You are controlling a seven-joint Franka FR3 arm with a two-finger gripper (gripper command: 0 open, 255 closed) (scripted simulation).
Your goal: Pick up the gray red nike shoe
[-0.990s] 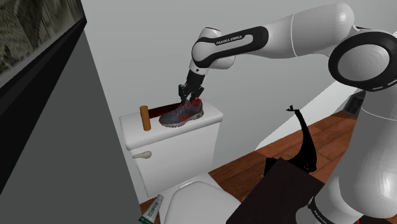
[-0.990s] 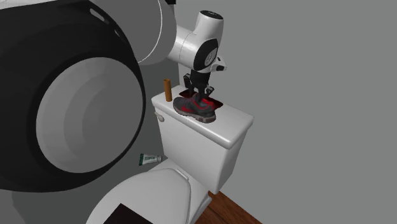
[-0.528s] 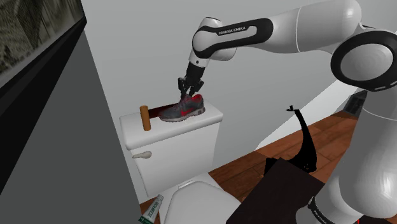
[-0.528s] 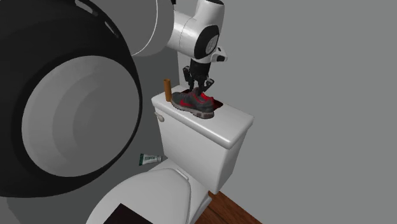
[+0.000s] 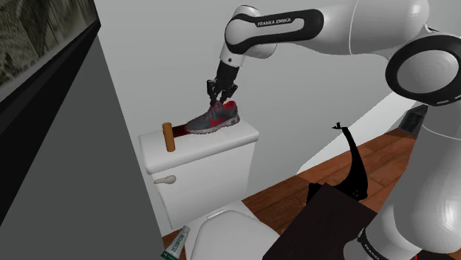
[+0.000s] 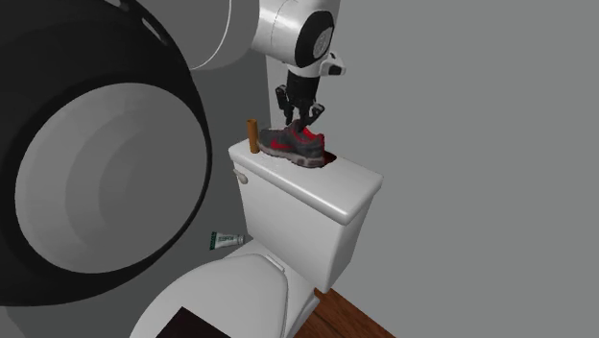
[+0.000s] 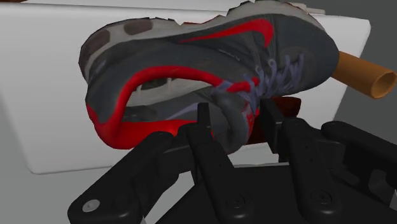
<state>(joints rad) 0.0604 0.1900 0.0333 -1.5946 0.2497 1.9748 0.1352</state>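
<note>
Overhead, the black gripper (image 5: pixel 219 98) points down from the white arm (image 5: pixel 325 33) and pinches the grey-and-red shoe (image 5: pixel 213 118) at its opening. In the wrist view both fingers (image 7: pixel 203 118) press against the grey tongue and laces, with the red collar curving around them. The shoe hangs tilted over the white toilet tank lid (image 5: pixel 240 136). In the shoulder view its heel is raised toward 2 o'clock and its toe dips toward 8 o'clock. Whether the toe touches the lid cannot be told.

A brown cylinder (image 5: pixel 169 137) stands upright on the lid, near the toe, at the shoe's 9 o'clock in the shoulder view. The flush handle (image 5: pixel 164 179) sits on the tank's front at about 7 o'clock from the shoe. Below it is the closed white toilet seat (image 5: pixel 229 229). A green-and-white tube (image 5: pixel 176 244) lies on the floor beside the bowl, and a wooden floor (image 5: pixel 384 155) spreads at 4 o'clock.
</note>
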